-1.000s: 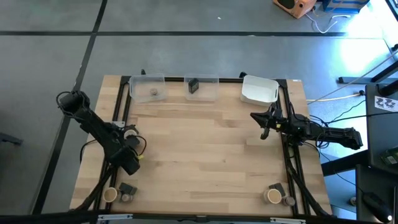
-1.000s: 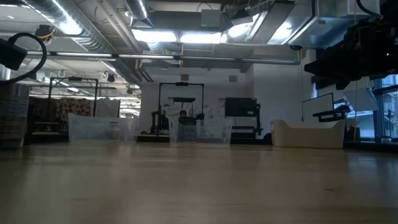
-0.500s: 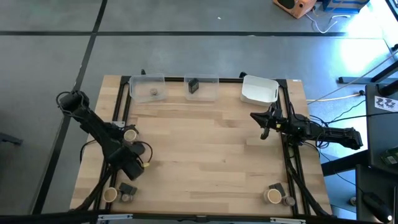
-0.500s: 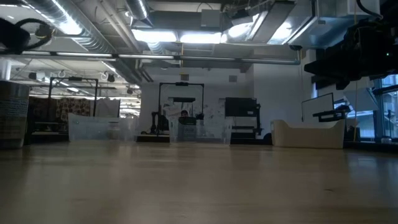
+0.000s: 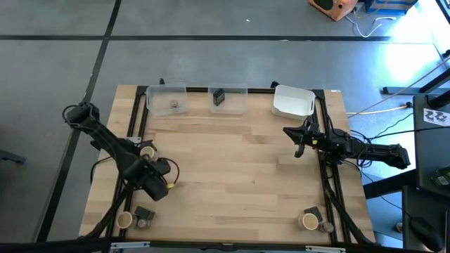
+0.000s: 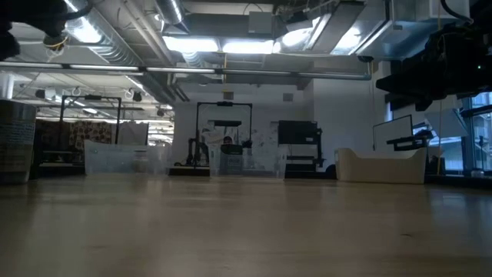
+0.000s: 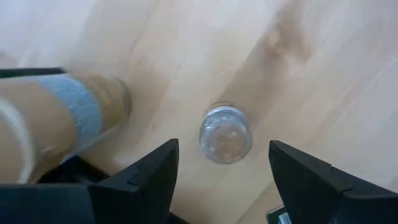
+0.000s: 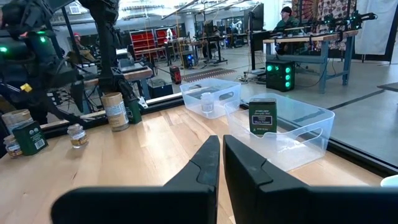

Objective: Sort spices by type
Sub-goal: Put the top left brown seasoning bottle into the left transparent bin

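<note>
While the right gripper (image 5: 298, 140) waits near the table's right edge, below the white tub (image 5: 292, 102), with its fingers (image 8: 205, 163) pressed together on nothing, the left arm has done the moving; over the last second the left gripper (image 5: 156, 181) has travelled down the table's left side, away from the tan cylinder (image 5: 147, 151) by the left rail and toward the group at the near-left corner.

Its jaws stand apart and empty; in the left wrist view they frame a small round jar (image 7: 225, 134) standing upright on the bare wood, directly below and between the fingertips (image 7: 146, 176), not yet touched; a tan cylinder with a blue-grey band (image 7: 59, 127) lies at the edge of that same view, just beside the jar.

Sorted so far: one small jar in the left clear tub (image 5: 166, 99), one dark box in the middle clear tub (image 5: 228, 100); the white tub appears to hold nothing.

Unsorted: a tan cylinder, a dark block (image 5: 145, 212) and a small jar (image 5: 143, 223) at the near-left corner; a matching three at the near-right corner (image 5: 313, 219).

Judgement: the shift reads as a pre-grasp alignment over the jar; the likely step is a straight descent and closure; the task is at an early stage. Risk: the neighbouring cylinder sits close enough that a finger could nudge it.
</note>
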